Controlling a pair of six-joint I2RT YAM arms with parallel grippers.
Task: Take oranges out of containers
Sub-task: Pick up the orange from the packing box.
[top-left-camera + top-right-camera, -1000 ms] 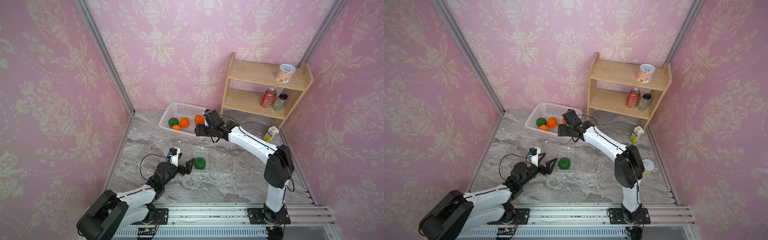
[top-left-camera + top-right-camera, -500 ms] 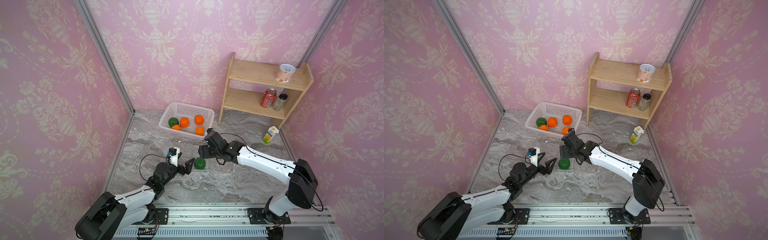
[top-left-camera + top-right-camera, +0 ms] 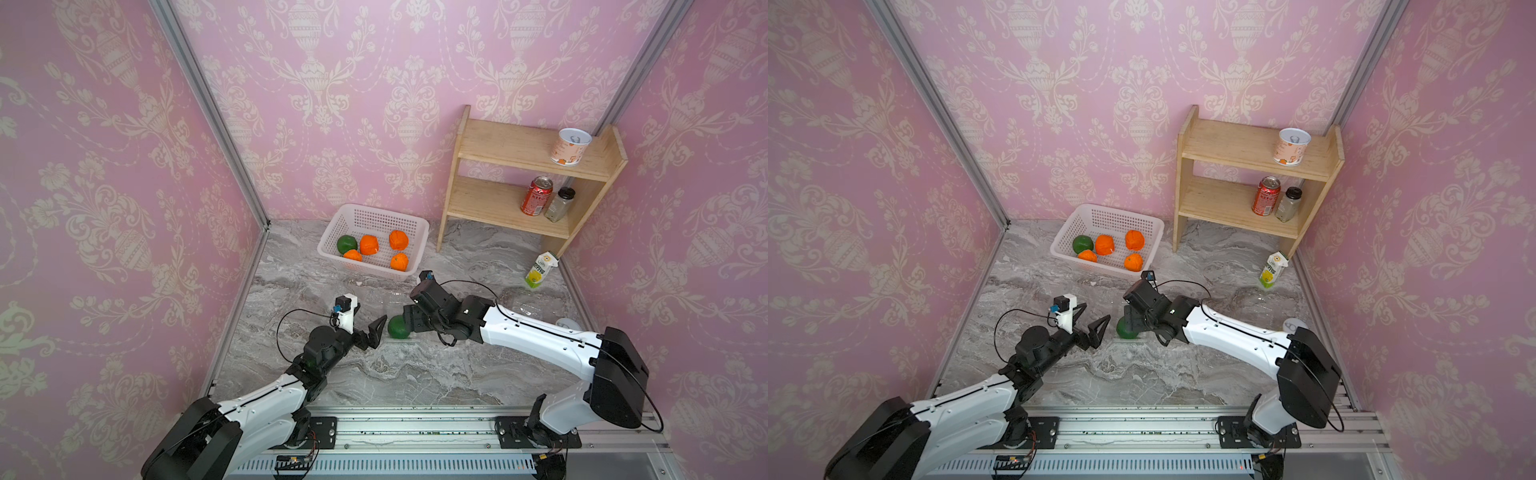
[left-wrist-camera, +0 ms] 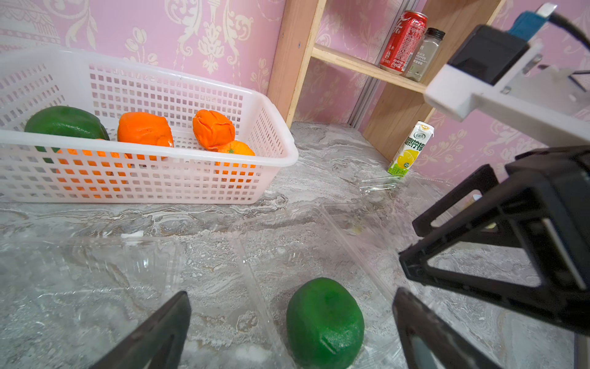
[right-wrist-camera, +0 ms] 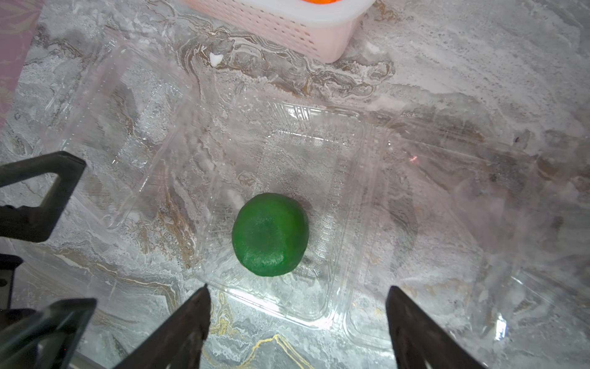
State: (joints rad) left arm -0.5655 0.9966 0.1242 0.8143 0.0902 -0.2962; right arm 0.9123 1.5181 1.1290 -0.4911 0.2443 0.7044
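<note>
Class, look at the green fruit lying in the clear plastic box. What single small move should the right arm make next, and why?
Probably ease the right gripper forward and down until its jaws straddle the dark green round fruit. The jaws stand open and empty just short of it, roughly centred on it, and the fruit lies alone in the open clear plastic clamshell box.
</note>
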